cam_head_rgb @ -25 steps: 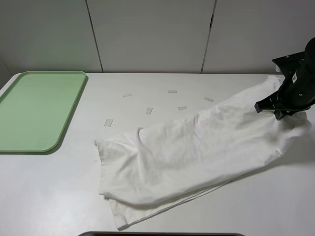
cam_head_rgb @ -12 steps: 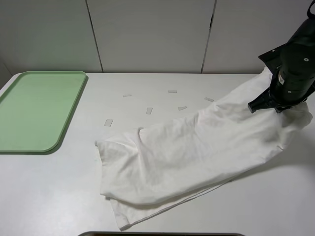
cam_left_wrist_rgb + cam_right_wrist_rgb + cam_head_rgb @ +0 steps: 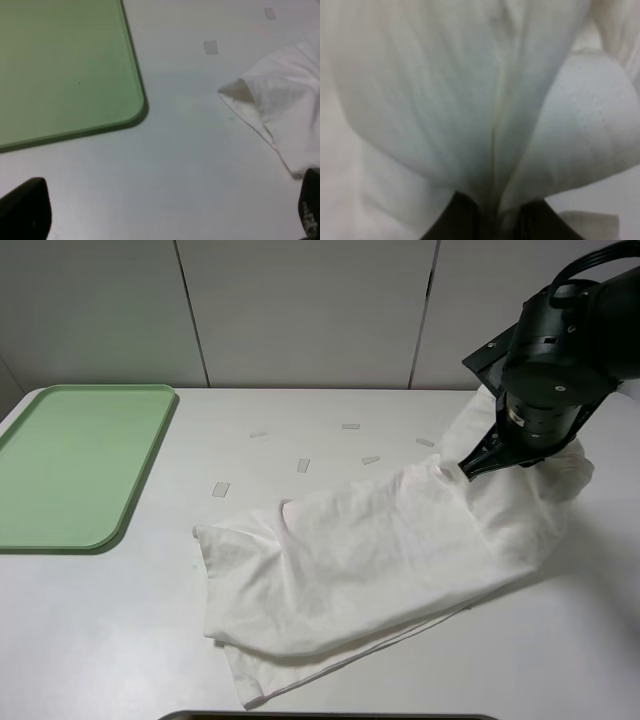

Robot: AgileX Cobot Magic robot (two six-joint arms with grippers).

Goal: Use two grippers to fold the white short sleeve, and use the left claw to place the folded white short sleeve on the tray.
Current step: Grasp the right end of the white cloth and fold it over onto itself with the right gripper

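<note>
You are partway through: your right hand (image 3: 479, 466) is pinching the white T-shirt (image 3: 370, 560), sprawling loosely on the worktop (image 3: 120, 640); your left hand (image 3: 167, 212) is hovering spread near the tray (image 3: 60, 470).

The gripped end of the large soft white cotton T-shirt (image 3: 380, 550) has been carried leftward by the bulky matte-black right gripper (image 3: 470, 469).

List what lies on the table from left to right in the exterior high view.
tray → white short sleeve → right gripper, clamped on the shirt's right end. The small tape strips overlap the shirt's span, so they are left out.
</note>
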